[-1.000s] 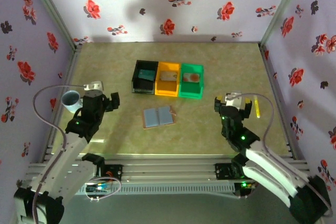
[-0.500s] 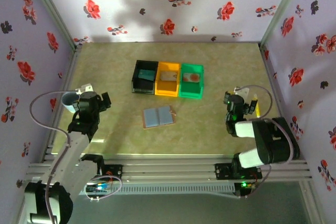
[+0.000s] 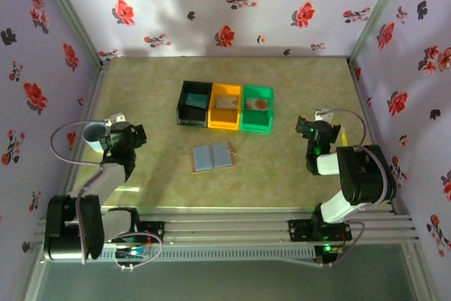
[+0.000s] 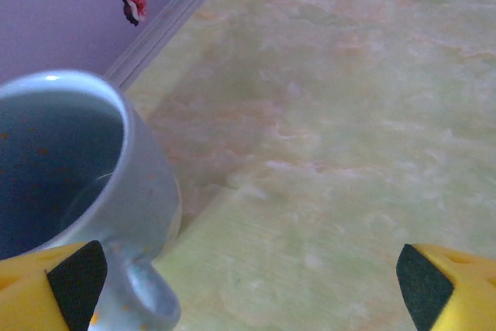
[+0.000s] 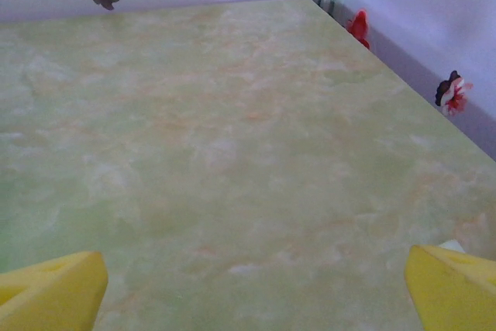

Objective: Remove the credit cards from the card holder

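Top external: card holder (image 3: 212, 156) lies open on the counter (image 3: 296, 79); bins (image 3: 224, 125) beyond it hold the credit cards (image 3: 258, 104). To its left, beside a mug (image 3: 94, 134), left gripper (image 3: 139, 135); to its right, right gripper (image 3: 304, 129); both jaws wide, empty.

Even soft light; wrist views hazy, mug (image 4: 85, 215) perhaps defocused.

The left gripper (image 3: 138, 134) has shifted slightly leftward, still beside the blue mug (image 3: 93, 134). The right gripper (image 3: 302, 128) has shifted slightly rightward, and the right arm (image 3: 359, 181) is now folded tight over its base.
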`<state>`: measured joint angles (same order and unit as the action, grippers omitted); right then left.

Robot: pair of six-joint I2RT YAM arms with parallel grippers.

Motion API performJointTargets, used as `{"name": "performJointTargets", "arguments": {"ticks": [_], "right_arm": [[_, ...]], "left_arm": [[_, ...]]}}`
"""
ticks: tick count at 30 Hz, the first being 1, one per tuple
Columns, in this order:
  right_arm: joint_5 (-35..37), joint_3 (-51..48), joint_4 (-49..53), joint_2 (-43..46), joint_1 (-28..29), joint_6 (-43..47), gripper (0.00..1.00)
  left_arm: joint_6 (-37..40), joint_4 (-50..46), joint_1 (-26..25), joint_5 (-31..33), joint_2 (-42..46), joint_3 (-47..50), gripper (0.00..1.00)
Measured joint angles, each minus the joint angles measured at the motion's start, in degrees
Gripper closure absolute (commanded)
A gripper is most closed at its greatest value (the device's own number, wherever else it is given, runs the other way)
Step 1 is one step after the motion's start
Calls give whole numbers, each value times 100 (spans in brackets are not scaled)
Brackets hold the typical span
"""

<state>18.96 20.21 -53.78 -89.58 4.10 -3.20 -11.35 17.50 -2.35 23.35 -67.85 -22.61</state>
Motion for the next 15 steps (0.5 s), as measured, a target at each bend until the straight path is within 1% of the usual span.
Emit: {"name": "performJointTargets", "arguments": {"ticks": [6, 13, 15], "right_arm": [[-46, 0, 50, 0, -9, -2, 1], [-66, 0, 70, 0, -9, -26, 1], [-66, 0, 87, 0, -9, -28, 1]], "left_arm": [[203, 1370, 66, -74, -828, 50, 0], [577, 2894, 162, -459, -1766, 48, 0], [643, 3119, 160, -586, -1891, 48, 0]]}}
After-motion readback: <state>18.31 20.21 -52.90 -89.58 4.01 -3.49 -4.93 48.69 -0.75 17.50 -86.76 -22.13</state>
